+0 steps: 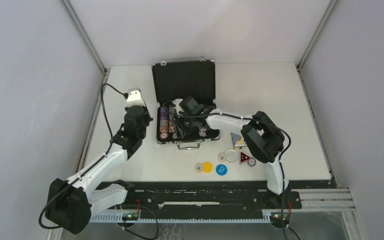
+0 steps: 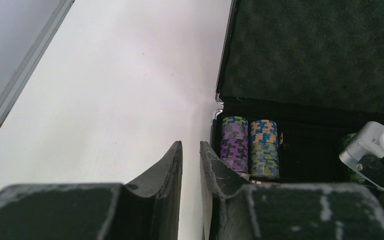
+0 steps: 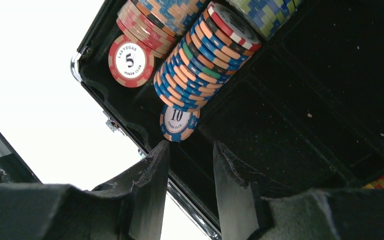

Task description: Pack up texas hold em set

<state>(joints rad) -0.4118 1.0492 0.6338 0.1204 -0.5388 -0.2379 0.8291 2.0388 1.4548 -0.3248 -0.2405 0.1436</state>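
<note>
- Lying loose just in front of the small black textured briefcase (image 1: pixel 182 80): a round yellow plastic button (image 1: pixel 207 167), a round blue button (image 1: pixel 221 169), a round white button (image 1: pixel 231 156) and a red-black triangle token (image 1: pixel 244 158). Likely light, flat and slick; best pinched across opposite edges.
- Sitting by the briefcase's front right corner: what looks like the card deck (image 1: pixel 238 140), probably stiff, taken across its narrow sides.
- Hovering over the briefcase's tray: right gripper (image 3: pixel 190 144), fingers apart, nothing between them.
- Filling the tray's left slots: multicoloured poker chip stacks (image 3: pixel 205 55), ridged and dense, likely heavy together and quick to spill if nudged.
- Waiting just left of the briefcase: left gripper (image 2: pixel 191 145), fingers nearly together, empty.
- Standing upright at the briefcase's far side: foam-lined lid (image 2: pixel 320 50), rigid; probably closed by pushing its top edge.
</note>
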